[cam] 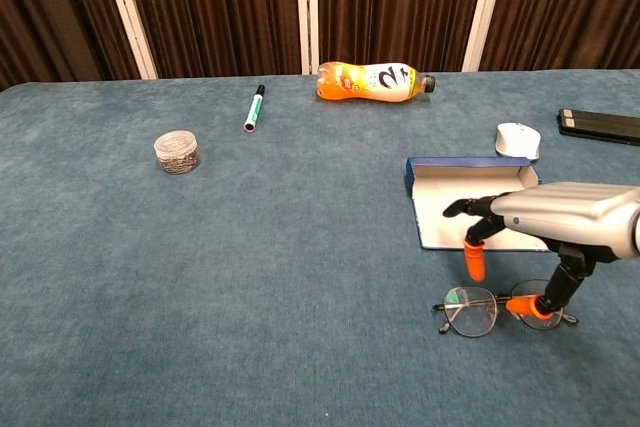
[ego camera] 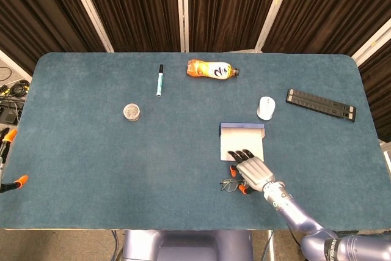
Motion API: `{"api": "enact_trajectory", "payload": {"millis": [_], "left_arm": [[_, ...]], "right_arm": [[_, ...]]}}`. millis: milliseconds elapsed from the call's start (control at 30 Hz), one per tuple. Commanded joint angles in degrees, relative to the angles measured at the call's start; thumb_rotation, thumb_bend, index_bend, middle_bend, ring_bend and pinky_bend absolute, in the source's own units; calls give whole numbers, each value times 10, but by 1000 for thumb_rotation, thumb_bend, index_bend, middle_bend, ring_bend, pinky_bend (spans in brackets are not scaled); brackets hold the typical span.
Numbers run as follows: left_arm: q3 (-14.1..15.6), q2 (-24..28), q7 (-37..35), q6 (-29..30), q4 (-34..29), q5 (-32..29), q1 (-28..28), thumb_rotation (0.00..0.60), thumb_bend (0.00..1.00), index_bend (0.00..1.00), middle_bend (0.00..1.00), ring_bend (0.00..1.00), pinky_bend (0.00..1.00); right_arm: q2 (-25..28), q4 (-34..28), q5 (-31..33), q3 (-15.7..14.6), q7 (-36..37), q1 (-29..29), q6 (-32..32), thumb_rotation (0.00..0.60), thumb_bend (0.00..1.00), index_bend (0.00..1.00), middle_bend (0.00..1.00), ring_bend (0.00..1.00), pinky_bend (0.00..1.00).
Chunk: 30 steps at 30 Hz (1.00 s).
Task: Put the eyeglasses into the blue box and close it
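Observation:
The eyeglasses (ego camera: 230, 184) (cam: 470, 312) lie folded on the blue cloth near the table's front edge. Just behind them the blue box (ego camera: 241, 139) (cam: 470, 197) sits open, its white inside showing, its raised flap on the far side. My right hand (ego camera: 255, 172) (cam: 565, 212) hovers low over the glasses' right half, fingers spread. An orange thumb tip (cam: 530, 307) touches the frame near the bridge, and another fingertip (cam: 473, 259) hangs at the box's front edge. It holds nothing. My left hand (ego camera: 6, 145) peeks in at the far left edge, fingertips apart.
An orange drink bottle (ego camera: 211, 69) lies at the back centre, with a green marker (ego camera: 159, 80) to its left. A small round jar (ego camera: 132, 112) stands mid-left. A white mouse (ego camera: 266, 107) and a long black strip (ego camera: 321, 104) lie to the right of the box.

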Motion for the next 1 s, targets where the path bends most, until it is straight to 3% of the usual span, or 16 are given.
{"api": "enact_trajectory", "payload": {"millis": [33, 1000], "left_arm": [[0, -1, 2, -1, -1, 0, -1, 600, 0, 0, 0, 0, 0], [2, -3, 6, -5, -2, -4, -5, 600, 0, 0, 0, 0, 0]], "right_arm": [[-3, 4, 1, -4, 2, 2, 1, 600, 272, 465, 0, 0, 0], [-19, 28, 24, -25, 13, 17, 3, 600, 314, 572, 0, 0, 0]]}}
